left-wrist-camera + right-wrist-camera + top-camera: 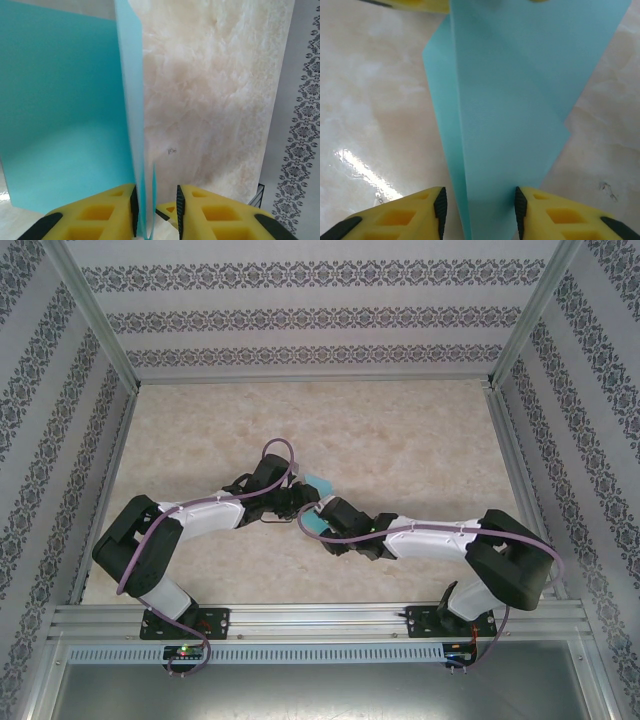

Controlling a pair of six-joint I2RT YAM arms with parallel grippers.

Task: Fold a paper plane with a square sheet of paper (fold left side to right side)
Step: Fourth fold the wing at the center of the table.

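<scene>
We've got one fixed cam high up behind the arm bases (185, 622), looking down over the whole table (400, 440). Both wrist cams sit super close behind their own fingers (95, 217), facing each other across the same turquoise sheet of paper (510, 100).

Square sheet of paper (510, 125): plain turquoise. Surface (400, 440): beige marble pattern. Walls (300, 315): pale grey w/ dark floral stripes. Right end effector (480, 205): yellow, blk pads.
</scene>
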